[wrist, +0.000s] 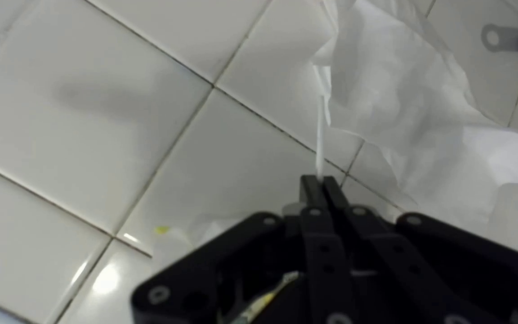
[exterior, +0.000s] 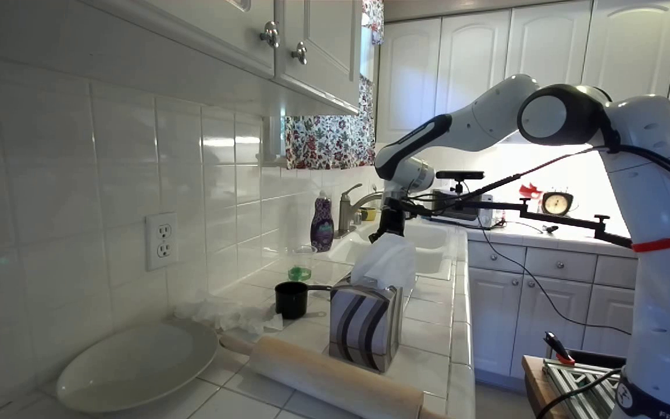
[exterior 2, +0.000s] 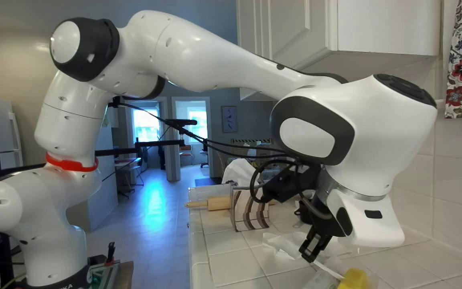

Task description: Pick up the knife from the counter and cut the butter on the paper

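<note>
Pinching the white knife (wrist: pixel 320 139), the gripper (wrist: pixel 319 180) hangs over the tabletop (wrist: pixel 83 144). Tissue (exterior: pixel 384 262) jutting from a striped box (exterior: pixel 361 326) hides the gripper's tips in an exterior view. A rolling pin (exterior: pixel 335 375) lies alongside. I can't tell whether the cut-off yellow lump (exterior 2: pixel 353 279) is butter. The label (exterior: pixel 324 228) on the purple bottle (exterior: pixel 321 212) is unreadable.

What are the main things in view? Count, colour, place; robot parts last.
counter: 1, white, around sink
knife: 1, white, in fingers
possible butter: 1, yellow, low in an exterior view
paper: count unclear, white, on counter
rolling pin: 1, tan, on counter
tissue box: 1, striped, near rolling pin
dish: 1, white, on counter
measuring cup: 1, black, on counter
bottle: 1, purple, beside faucet
clear cup: 1, green-bottomed, near bottle
sink: 1, white, in counter
cabinets: several, white, background
arm: 1, white, above counter
fingers: 2, black, gripping knife
</note>
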Action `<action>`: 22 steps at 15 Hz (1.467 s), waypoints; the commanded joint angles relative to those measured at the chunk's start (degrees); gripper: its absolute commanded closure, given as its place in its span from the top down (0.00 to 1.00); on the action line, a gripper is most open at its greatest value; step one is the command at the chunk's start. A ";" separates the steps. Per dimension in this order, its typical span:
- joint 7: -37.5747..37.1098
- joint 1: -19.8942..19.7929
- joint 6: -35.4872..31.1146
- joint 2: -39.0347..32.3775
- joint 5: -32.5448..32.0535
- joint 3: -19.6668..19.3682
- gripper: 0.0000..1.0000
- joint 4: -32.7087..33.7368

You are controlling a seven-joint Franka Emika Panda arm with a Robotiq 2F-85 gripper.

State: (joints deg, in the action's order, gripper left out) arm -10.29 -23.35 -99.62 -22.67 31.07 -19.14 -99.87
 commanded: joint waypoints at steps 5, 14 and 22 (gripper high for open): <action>-2.09 -1.78 3.04 -3.16 1.01 1.21 0.01 4.31; -3.08 -2.29 3.74 -4.56 0.85 1.55 0.01 5.73; -3.72 -2.33 4.05 -5.49 0.81 1.78 0.01 6.67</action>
State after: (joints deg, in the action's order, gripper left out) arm -12.48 -24.26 -97.72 -25.79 31.07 -18.34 -96.58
